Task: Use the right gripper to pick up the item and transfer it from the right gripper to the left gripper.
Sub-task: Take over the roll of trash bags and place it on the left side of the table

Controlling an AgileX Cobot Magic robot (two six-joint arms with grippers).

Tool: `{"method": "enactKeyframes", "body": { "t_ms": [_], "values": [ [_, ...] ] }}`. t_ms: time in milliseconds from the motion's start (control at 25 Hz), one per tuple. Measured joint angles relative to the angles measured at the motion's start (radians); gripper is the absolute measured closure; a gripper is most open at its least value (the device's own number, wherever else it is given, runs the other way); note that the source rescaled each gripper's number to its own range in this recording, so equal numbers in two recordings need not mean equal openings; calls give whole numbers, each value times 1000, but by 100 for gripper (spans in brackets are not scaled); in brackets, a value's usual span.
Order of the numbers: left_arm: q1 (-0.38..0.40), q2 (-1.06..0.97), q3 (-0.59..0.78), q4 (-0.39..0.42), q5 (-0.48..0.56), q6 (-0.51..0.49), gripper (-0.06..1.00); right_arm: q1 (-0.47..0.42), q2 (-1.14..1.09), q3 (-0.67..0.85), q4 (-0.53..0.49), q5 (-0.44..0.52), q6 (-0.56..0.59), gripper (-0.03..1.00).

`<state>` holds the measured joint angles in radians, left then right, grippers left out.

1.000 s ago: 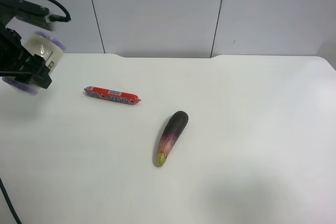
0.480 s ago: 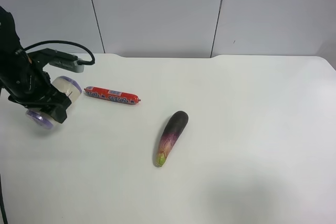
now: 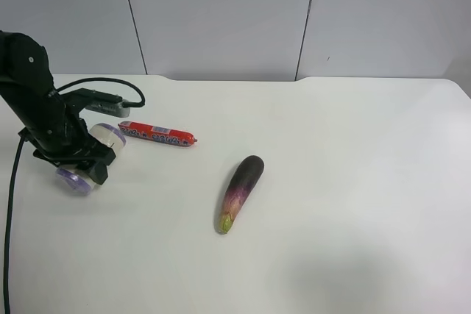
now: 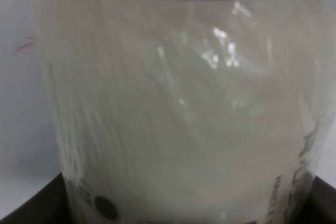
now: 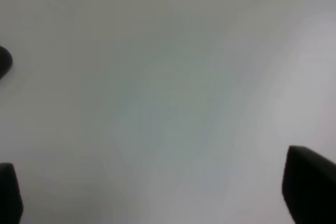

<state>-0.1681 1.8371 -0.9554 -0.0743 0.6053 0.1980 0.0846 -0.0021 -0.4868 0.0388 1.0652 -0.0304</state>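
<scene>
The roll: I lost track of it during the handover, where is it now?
The roll is in the left gripper, low over the table at the exterior high view's left, just beside the red sausage stick; it fills the left wrist view.

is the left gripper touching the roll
Touching. In the left wrist view the roll fills the frame between the left gripper fingers, which press its sides.

Item [image 4: 173, 103] — glossy film (cream paper beneath).

Sausage [image 3: 157, 134] just beside held roll [image 3: 107, 136]; eggplant [image 3: 241, 193] mid-table; rest open.
</scene>
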Motion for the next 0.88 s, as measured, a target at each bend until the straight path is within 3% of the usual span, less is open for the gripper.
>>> {"method": "enactKeyframes", "body": {
  "t_ms": [200, 480, 520, 600, 640, 720, 880],
  "values": [
    [0, 0, 0, -24, -43, -3, 94, 0, 0, 0, 0, 0, 0, -3],
    [0, 0, 0, -24, -27, -5, 92, 0, 0, 0, 0, 0, 0, -3],
    [0, 0, 0, -24, -27, -11, 79, 0, 0, 0, 0, 0, 0, -3],
    [0, 0, 0, -24, -29, -28, 32, 0, 0, 0, 0, 0, 0, -3],
    [0, 0, 0, -24, -29, -32, 15, 0, 0, 0, 0, 0, 0, -3],
    [0, 0, 0, -24, -30, -34, 2, 0, 0, 0, 0, 0, 0, -3],
    [0, 0, 0, -24, -30, -34, -3, 0, 0, 0, 0, 0, 0, -3]
  ]
}}
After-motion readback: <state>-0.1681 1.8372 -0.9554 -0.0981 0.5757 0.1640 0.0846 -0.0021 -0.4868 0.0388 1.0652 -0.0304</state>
